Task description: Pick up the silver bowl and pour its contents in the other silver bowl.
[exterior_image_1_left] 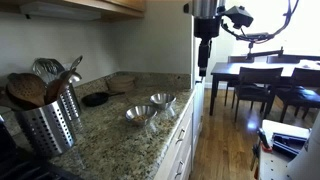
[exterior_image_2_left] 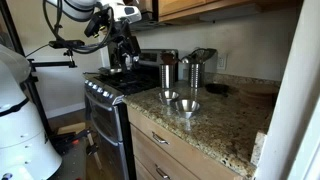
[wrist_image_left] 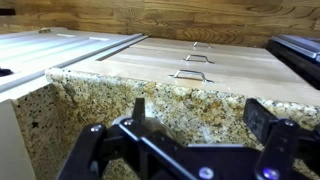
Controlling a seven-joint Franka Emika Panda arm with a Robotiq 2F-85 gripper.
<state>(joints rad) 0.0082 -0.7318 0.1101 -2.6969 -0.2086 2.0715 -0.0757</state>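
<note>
Standing at the far left of the speckled brown granite countertop (exterior_image_1_left: 110,140) in an exterior view is a tall perforated steel utensil holder (exterior_image_1_left: 45,128), stuffed with wooden spoons and metal utensils. To its right, back toward the wall, lies a flat black round dish (exterior_image_1_left: 95,98). Next come the two small shiny round steel bowls, upright on the granite just beside each other. The silver bowl (exterior_image_1_left: 140,114) is nearer the camera, and the other silver bowl (exterior_image_1_left: 161,100) sits just beyond it, near the counter's front edge. They look alike, and what either one holds is too small to make out. Farther right, the black Robotiq gripper (exterior_image_1_left: 203,68) hangs pointing down, high above counter level and out past its front edge, well apart from both bowls. Rightmost is a dark wooden dining table (exterior_image_1_left: 250,70) with chairs. In the wrist view the gripper's two black fingers (wrist_image_left: 135,112) stand wide apart, holding nothing. They frame the granite edge and the pale cabinet drawers (wrist_image_left: 190,65) with metal handles.
</note>
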